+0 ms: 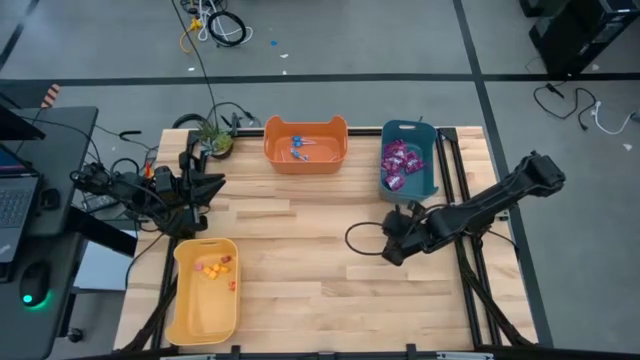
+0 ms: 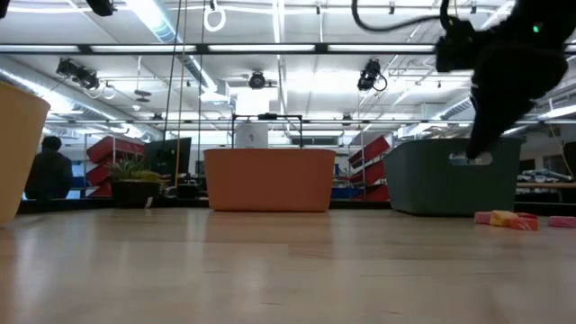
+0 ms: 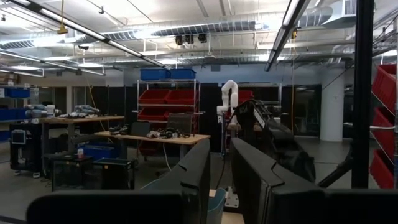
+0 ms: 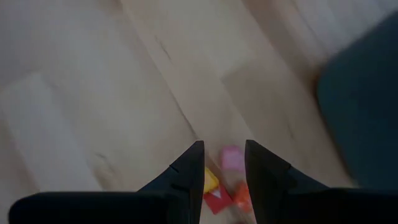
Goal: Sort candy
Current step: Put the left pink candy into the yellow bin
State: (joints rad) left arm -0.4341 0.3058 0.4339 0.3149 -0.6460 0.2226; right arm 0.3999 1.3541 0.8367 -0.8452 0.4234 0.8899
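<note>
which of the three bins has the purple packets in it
The teal bin at the table's far right, beside the right gripper. It holds the shiny purple packets; the orange bin holds blue-wrapped lollipops, the yellow bin small orange and red pieces.

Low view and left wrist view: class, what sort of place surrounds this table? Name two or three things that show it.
Probably an industrial robotics lab or workshop. Red storage bins fill metal shelving, a white robot arm stands beyond cluttered workbenches, and exposed ducting and strip lights run along the high ceiling.
</note>
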